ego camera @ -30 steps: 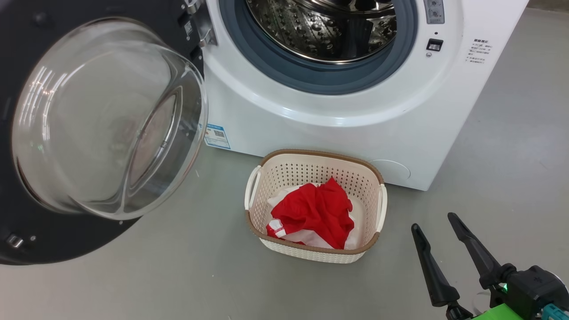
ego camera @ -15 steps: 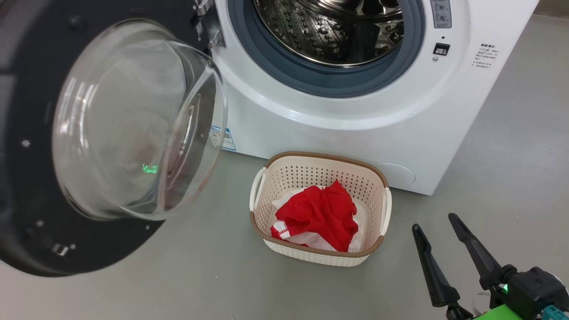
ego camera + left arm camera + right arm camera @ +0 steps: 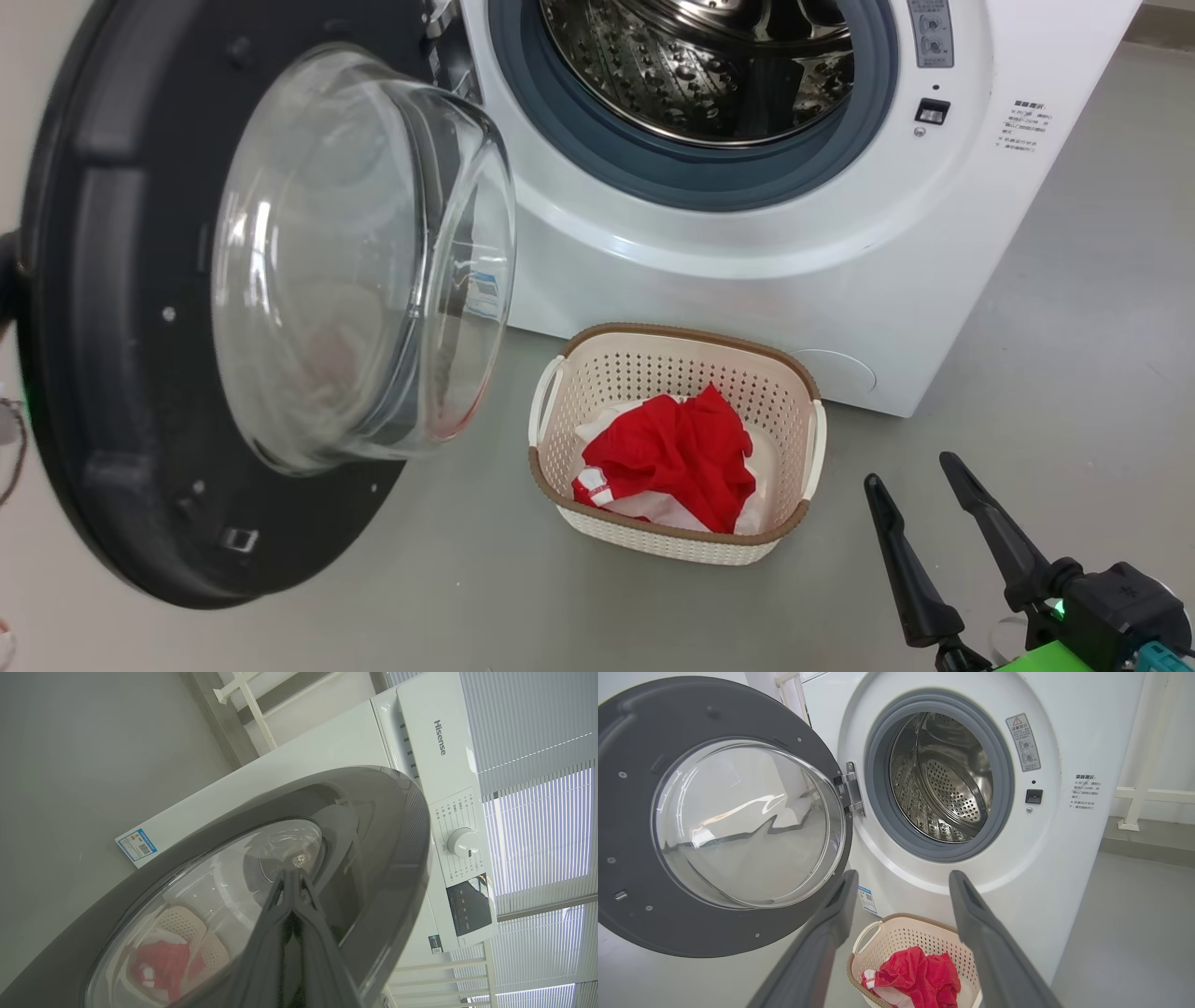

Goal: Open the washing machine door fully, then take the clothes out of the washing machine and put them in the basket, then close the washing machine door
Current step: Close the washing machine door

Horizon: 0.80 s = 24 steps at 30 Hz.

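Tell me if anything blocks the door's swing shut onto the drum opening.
Nothing visible blocks it. The drum opening holds no fabric. The basket with the clothes sits on the floor before the washing machine, below the rim of the washing machine door; the door probably clears it.

Head view looks down on basket (image 3: 677, 330) and door (image 3: 103, 373); right wrist faces both; left wrist close outside the door
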Motion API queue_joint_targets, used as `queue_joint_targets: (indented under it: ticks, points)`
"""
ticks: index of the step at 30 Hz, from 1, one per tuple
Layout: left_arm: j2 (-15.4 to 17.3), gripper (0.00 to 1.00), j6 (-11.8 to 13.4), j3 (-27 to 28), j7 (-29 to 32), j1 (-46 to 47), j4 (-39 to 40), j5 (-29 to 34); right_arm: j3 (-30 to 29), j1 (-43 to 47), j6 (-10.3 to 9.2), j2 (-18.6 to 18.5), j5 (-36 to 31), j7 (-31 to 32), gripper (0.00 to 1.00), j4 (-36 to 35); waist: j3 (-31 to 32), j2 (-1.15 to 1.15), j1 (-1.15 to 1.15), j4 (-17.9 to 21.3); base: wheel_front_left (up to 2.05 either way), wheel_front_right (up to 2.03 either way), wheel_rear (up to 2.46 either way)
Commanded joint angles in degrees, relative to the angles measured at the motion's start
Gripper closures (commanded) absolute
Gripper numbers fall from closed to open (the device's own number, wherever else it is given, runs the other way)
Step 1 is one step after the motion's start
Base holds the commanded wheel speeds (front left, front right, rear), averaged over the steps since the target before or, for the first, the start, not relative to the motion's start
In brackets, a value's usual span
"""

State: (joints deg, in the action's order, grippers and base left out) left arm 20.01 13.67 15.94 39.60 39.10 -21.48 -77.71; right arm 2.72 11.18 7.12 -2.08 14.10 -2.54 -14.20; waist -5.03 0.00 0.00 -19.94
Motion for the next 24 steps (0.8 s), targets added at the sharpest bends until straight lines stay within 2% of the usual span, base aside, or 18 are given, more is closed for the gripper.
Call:
queue_joint_targets:
  ticks: [1, 10, 24]
  points:
    - [1.2, 1.00, 0.3, 0.5, 1.0, -0.6, 3.2, -0.9, 1.6, -1.9, 0.36, -0.8, 0.2, -0.6, 0.00, -1.3, 0.0, 0.00, 0.00, 0.0, 0.00, 0.00, 0.00]
    - [-2.5, 1.00, 1.0, -0.8, 1.0, -2.5, 9.0, -1.6, 1.7, -1.8, 0.36, -0.8, 0.4, -1.0, 0.00, -1.0, -0.1, 0.00, 0.00, 0.2, 0.00, 0.00, 0.00]
    - [-8.5, 1.00, 1.5, -3.1, 0.5, -4.2, 13.5, -2.6, 1.9, -2.2, 0.36, -0.8, 0.6, -1.3, 0.00, -0.6, -0.2, 0.00, 0.00, 1.3, 0.00, 0.00, 0.00]
